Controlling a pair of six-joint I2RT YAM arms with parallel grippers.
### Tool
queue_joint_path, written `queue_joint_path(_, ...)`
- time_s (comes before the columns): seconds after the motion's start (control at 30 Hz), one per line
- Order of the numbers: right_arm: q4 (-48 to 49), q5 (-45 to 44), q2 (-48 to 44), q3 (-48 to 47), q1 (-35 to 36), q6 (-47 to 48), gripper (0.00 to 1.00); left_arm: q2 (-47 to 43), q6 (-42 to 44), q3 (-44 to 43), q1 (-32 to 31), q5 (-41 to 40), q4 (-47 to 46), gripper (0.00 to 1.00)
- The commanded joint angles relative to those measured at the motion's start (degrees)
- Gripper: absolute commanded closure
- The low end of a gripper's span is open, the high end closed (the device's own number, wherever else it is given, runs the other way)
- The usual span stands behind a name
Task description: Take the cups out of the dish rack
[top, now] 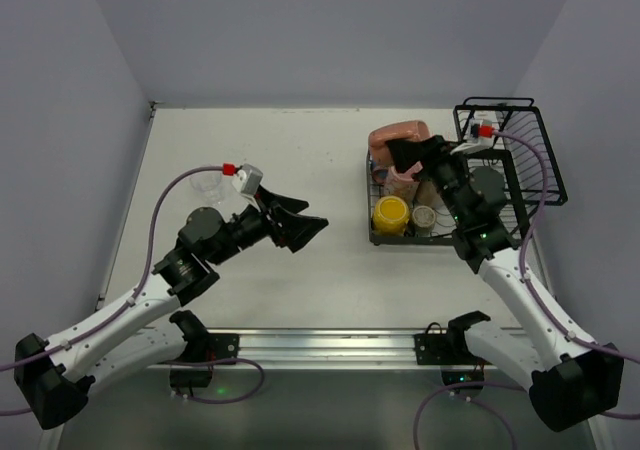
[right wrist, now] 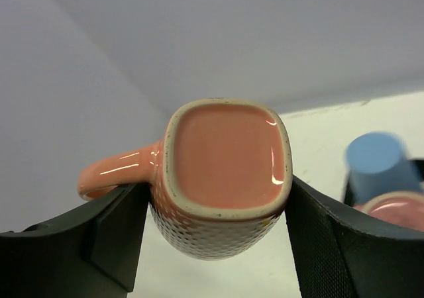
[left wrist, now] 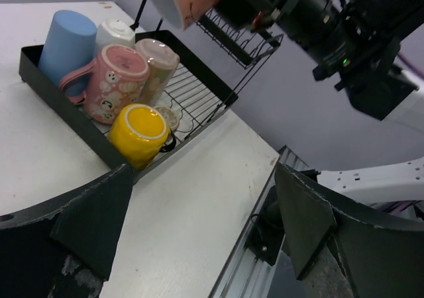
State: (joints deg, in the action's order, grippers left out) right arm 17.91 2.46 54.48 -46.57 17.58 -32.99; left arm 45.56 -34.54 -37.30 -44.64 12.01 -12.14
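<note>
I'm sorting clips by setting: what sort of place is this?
Probably a robot test cell: plain grey walls around a white table, two arms bolted at its near edge, a dish rack of cups as the prop.

You get bright, even light from above, and the counter (top: 300, 150) shows only faint, soft shadows. In your right wrist view the salmon mug (right wrist: 225, 172) carries small glints on its glazed base, and the blue cup (right wrist: 374, 162) behind it is blurred.

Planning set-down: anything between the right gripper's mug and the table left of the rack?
Nothing visible beside the dish rack. The right gripper holds the salmon mug above it; the open left gripper hovers farther left.
</note>
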Motion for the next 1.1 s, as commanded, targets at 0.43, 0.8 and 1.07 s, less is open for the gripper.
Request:
queue_joint_path(0.43,33.3,9.8,3.5,14.6,16.7,-31.1,0.80,10.1,-7.7,-0.8,0.3,-1.0,-17.3,0.19)
queue_joint_path(0.8,42.5,10.6,10.8,15.2,21.6,-38.4,0.80,12.8,-7.1,-0.9,0.3,-1.8,-20.5,0.54)
queue_joint_path(1.07,39.0,8.9,9.3,16.2,21.7,-36.8,0.23,6.5,-1.7,0.3,0.3,-10.3,-12.6,1.00)
